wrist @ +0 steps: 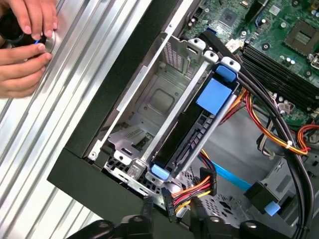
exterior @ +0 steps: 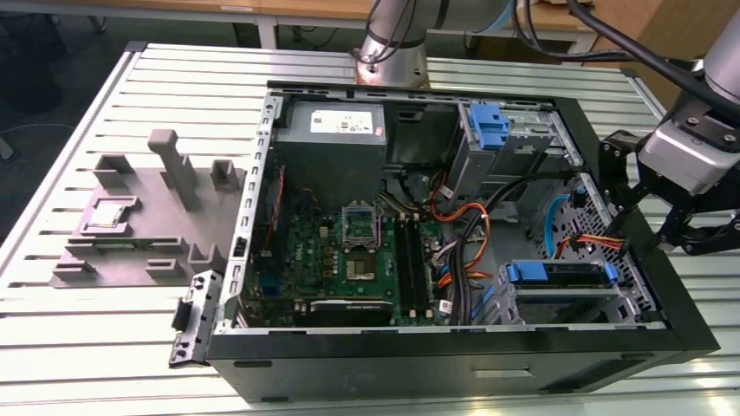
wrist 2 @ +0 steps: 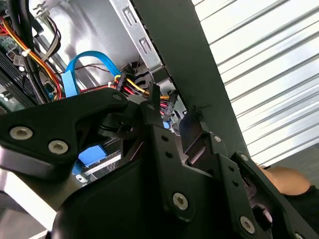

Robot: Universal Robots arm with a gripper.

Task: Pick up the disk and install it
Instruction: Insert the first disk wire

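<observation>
Scene: We see an open computer case (exterior: 463,355) lying on a slatted metal table (exterior: 104,338), with the arm's gripper (exterior: 682,221) hanging at the case's edge on the exterior view's right.

Disk: The disk (wrist: 192,132) in its blue carrier already sits in the drive cage (wrist: 149,107) in the first wrist view, standing on edge in one slot with an empty slot beside it. In the exterior view we find it low in the case toward the right (exterior: 561,274).

Gripper: In the second wrist view its black fingers (wrist 2: 164,144) reach toward a bundle of red, yellow and black cables (wrist 2: 137,84) at the case wall. The jaws are partly open, and we cannot tell whether they hold anything.

Cables: A black connector (wrist: 206,180) on coloured wires hangs loose just beside the near end of the disk, not plugged in so far as we can see.

Person: Hands (wrist: 25,45) rest on the table outside the case wall, well apart from the disk.

Stage: We judge the disk placed, with the work now at its cable end.

Doing it well: We would keep the fingers clear of the loose wires, line up squarely with the disk's end, and press gently along the slot so the carrier does not tilt.
</observation>
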